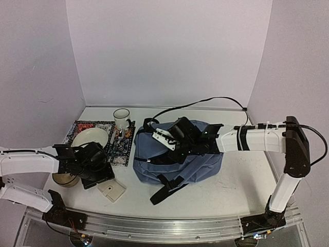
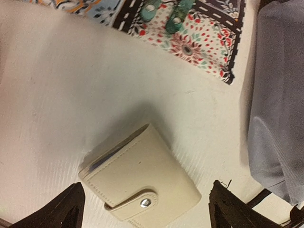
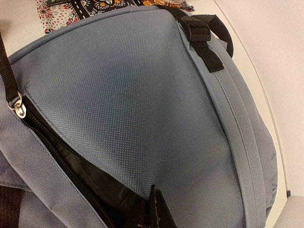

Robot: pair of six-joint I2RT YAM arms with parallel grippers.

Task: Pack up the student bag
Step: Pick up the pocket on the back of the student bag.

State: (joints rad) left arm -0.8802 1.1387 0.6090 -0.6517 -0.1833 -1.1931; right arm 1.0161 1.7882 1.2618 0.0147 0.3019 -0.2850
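Bag: zip partly open; right pincer closed at its opening. Wallet: not yet packed, on tabletop left of bag, under left pincer, jaws apart.

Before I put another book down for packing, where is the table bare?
Bare: the table right of the student bag, toward the right arm's base, and in front of the bag. Crowded: the left, with mat, bowl, mug, wallet.

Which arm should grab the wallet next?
Left. The left gripper hangs open directly over the wallet, straddling it. The right gripper is shut at the zipper opening of the backpack.
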